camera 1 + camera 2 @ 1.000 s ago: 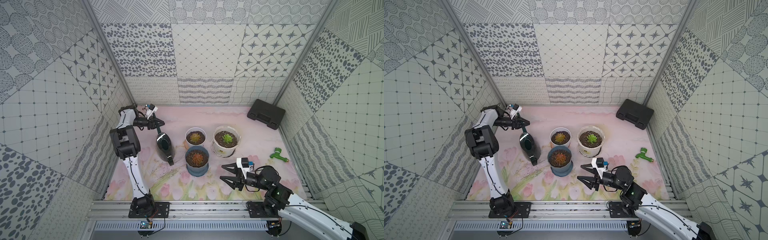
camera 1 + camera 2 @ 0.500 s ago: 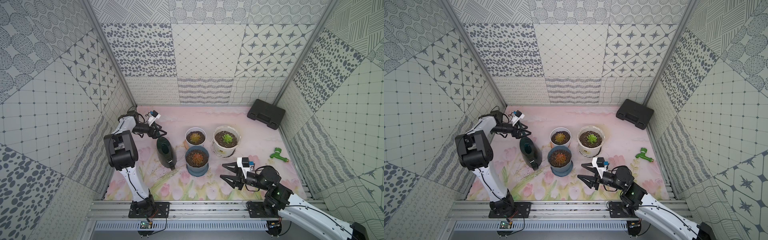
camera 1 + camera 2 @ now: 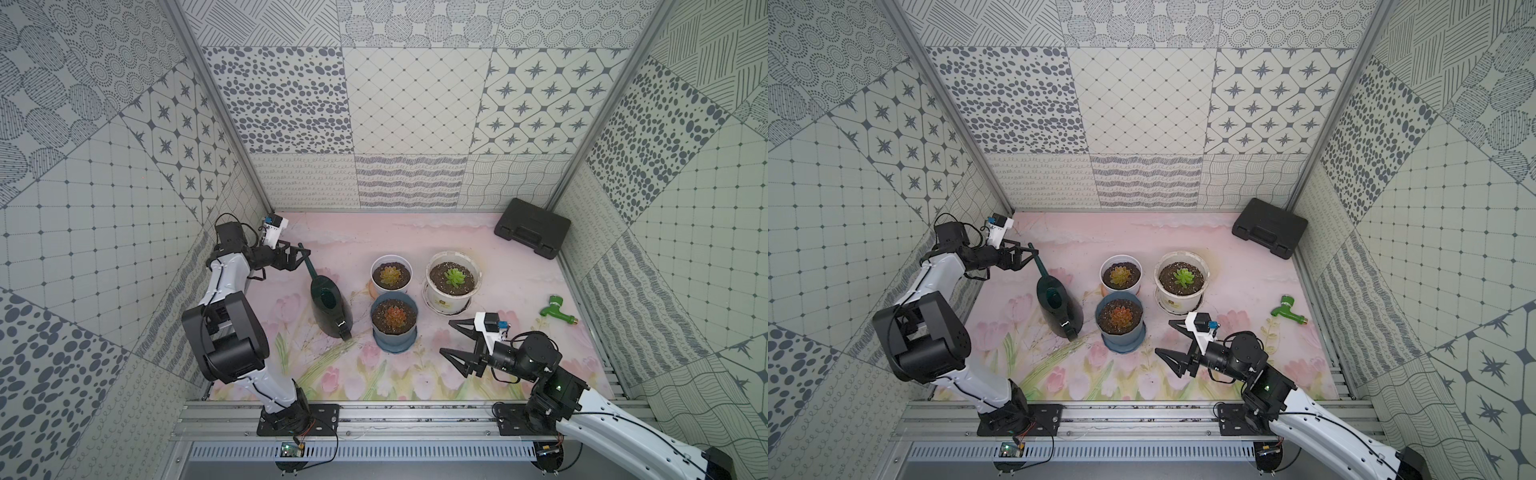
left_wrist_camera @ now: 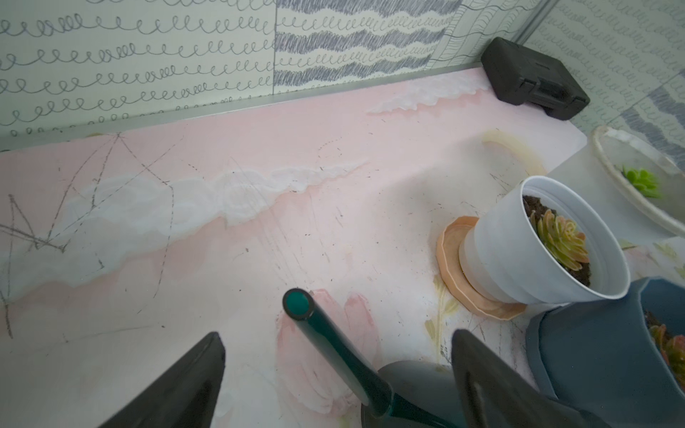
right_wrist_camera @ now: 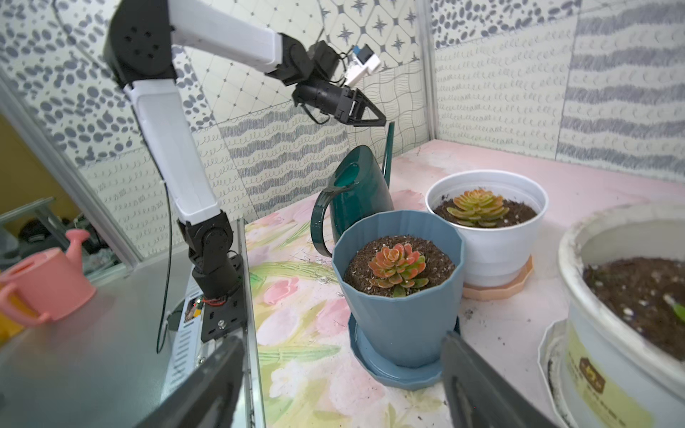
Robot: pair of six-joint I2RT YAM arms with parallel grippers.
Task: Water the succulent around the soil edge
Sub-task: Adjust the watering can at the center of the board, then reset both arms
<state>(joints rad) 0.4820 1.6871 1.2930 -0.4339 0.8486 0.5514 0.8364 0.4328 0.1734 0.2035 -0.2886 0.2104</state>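
Succulent (image 3: 393, 316) in the blue pot (image 3: 392, 348) sits just beside the green watering can (image 3: 330, 307), which stands upright on the table (image 3: 519, 365). The left gripper (image 3: 300, 259) has released the spout (image 4: 333, 355), and its jaws now spread wide around it. The right gripper (image 3: 446, 336) has also widened its empty jaws. Pouring looks finished, though I cannot make out wet soil.

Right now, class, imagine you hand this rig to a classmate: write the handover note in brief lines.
Left gripper: jaws open, empty, at the spout of the watering can.
Right gripper: jaws open, empty, facing the blue pot.
Can stands upright on the mat beside that pot, unheld.
Done: pouring, by the look of it.
Left: withdraw both arms.
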